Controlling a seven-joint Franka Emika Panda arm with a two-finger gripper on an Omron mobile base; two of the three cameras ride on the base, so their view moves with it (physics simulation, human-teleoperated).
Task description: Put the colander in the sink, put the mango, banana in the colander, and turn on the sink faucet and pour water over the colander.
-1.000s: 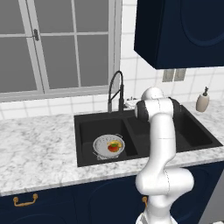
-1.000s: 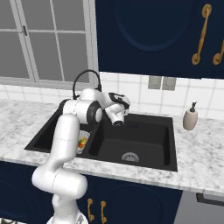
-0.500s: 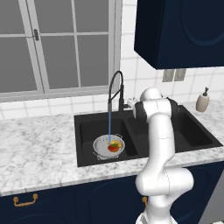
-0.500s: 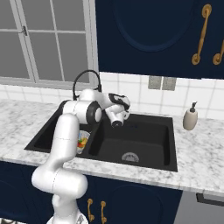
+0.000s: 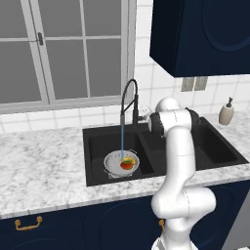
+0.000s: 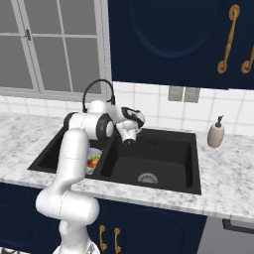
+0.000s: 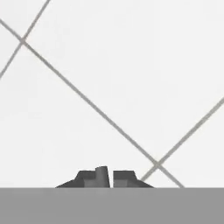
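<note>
Your gripper faces white wall tiles, fingertips together, holding nothing. From the left base view, the faucet streams water into the colander, holding mango and banana, in the sink's left basin. No readable writing.

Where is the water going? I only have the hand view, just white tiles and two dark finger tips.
Observer: In the left base view a blue stream runs from the sink faucet down into the colander.
Operator: Is the fruit in it?
Observer: Yes, the mango lies in the colander with the banana beside it, under the stream.
Operator: And which basin?
Observer: The colander sits in the left basin of the sink; the right basin's silver drain is bare.
</note>
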